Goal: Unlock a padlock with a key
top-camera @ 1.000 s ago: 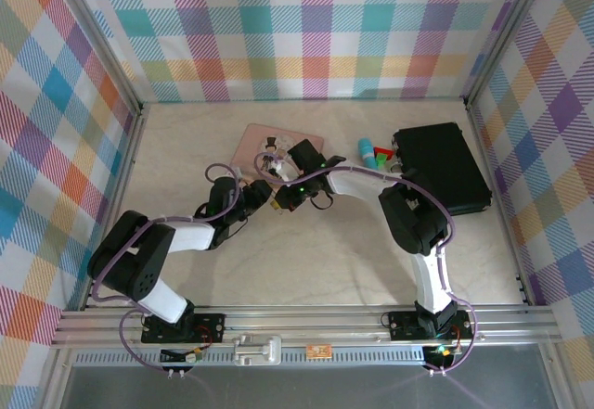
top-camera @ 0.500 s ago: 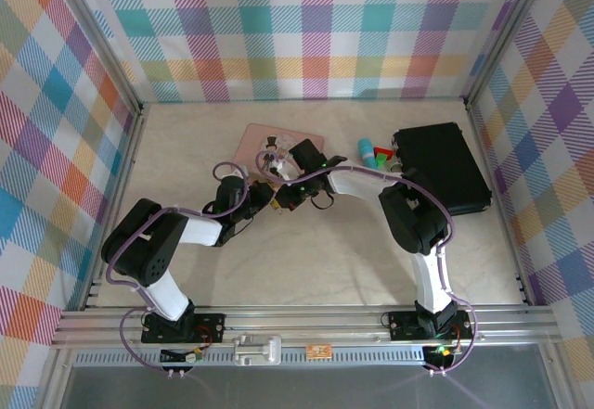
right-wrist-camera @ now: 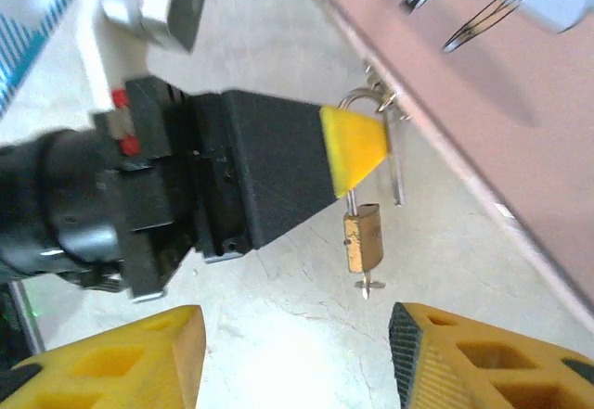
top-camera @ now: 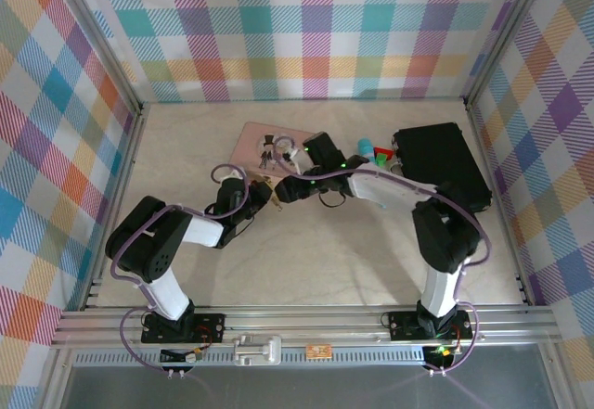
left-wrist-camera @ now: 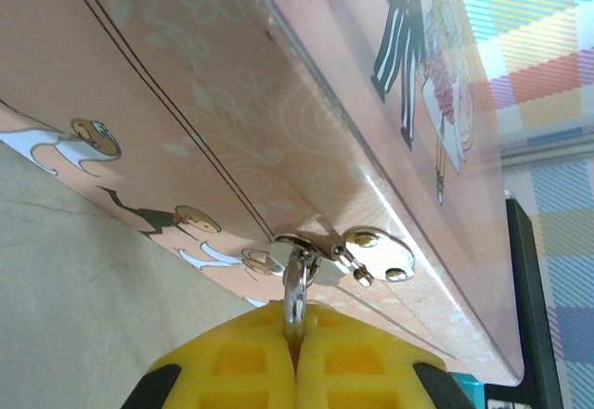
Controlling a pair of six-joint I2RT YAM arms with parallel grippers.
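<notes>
Brass body of the padlock (right-wrist-camera: 363,237) hangs free just below the clasp (left-wrist-camera: 371,251) of the pink tin (right-wrist-camera: 483,75), with the key (right-wrist-camera: 368,287) poking out of its underside. The bigger change is on my right side. My right gripper (right-wrist-camera: 297,353) has let go of the key and drawn back, fingers spread wide with nothing between them. In the top view my right elbow has swung outward from where it sat a second ago. My left gripper (left-wrist-camera: 297,335) has shifted a little and closed, its pads clenched on the silver shackle (left-wrist-camera: 295,284) right at the clasp. One shackle leg seems to end in the air beside the body, so I judge the lock has sprung; what remains is slipping it off.
</notes>
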